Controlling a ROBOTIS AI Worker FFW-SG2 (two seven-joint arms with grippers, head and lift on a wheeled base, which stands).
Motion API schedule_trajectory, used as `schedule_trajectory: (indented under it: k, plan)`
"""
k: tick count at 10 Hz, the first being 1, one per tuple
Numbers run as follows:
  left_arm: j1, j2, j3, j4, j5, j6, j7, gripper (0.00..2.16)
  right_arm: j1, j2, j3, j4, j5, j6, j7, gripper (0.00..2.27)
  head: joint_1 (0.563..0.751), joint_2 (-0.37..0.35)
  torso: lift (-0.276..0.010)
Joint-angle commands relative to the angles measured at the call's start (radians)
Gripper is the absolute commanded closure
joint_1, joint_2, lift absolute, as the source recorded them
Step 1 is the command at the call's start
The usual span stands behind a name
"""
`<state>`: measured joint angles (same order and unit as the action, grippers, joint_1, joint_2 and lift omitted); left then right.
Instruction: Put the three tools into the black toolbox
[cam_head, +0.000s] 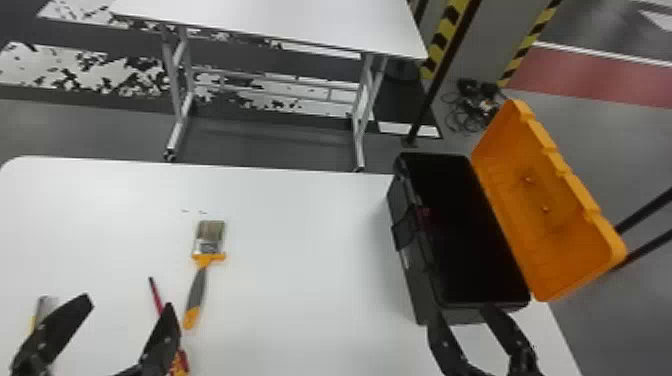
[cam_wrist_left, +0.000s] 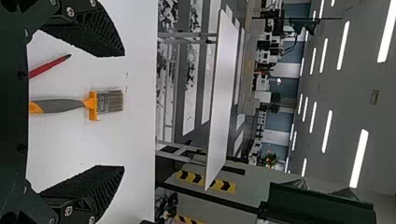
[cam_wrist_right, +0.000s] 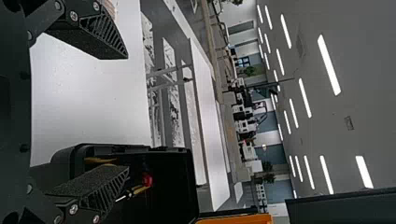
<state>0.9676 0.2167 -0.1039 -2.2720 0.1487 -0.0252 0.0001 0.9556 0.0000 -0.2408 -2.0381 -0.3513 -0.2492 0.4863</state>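
- Left gripper (cam_head: 129, 304) wide open, empty — screwdriver (cam_head: 156, 295) near paintbrush (cam_head: 198, 286) could foul its grasp.
- Right gripper (cam_head: 461, 313) wide open, empty — lowering could clip toolbox (cam_head: 421, 295).

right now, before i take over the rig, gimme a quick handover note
Left pincer: open, empty, over the table's left side.
Right pincer: open, empty, at the toolbox's near end.
On the table: paintbrush, red screwdriver, and a partly hidden metal-and-yellow tool by the left pincer.
Done: toolbox lid is open. Red and yellow items lie inside; can't tell what they are.
Left to do: put those three tools in.
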Motion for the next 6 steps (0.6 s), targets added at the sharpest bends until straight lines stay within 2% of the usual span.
schedule_trajectory:
  k: [1,6]
  plan:
    - [-0.003,0.000,-0.002,0.003,0.008,0.000,0.001,0.15,0.000,0.001,0.000,-0.001,0.000,0.000,0.000,0.17,0.695,-0.216,-0.051]
    - [-0.010,-0.002,-0.014,0.019,0.014,-0.003,0.015,0.15,0.000,0.001,0.002,0.001,0.000,0.000,0.000,0.17,0.695,-0.219,-0.051]
